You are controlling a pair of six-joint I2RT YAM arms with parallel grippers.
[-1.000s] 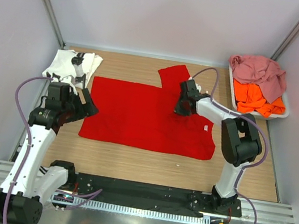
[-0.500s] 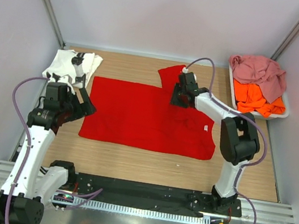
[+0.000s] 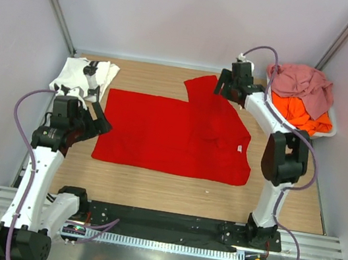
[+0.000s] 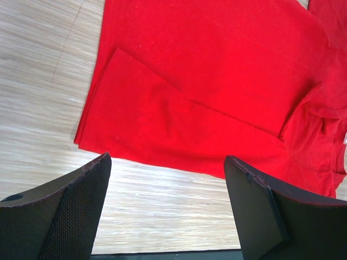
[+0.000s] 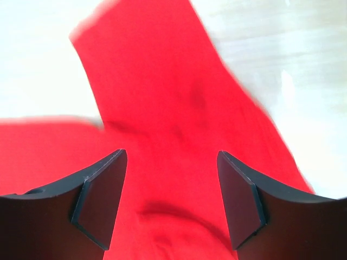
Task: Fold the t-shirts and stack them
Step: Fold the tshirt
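Probably limp and light, the bright red cloth t-shirt (image 3: 160, 134) wants pinching at its sleeve hem, near the wide-open, empty right claw (image 5: 171, 168).

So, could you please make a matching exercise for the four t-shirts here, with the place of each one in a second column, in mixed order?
Column 1
1. red t-shirt
2. white t-shirt
3. orange t-shirt
4. pink t-shirt

Column 2
a. on top of the heap in the tray
b. bunched at the far left of the table
c. spread out in the middle of the table
d. in the tray, partly under another shirt

Pairs: 1-c; 2-b; 3-d; 4-a
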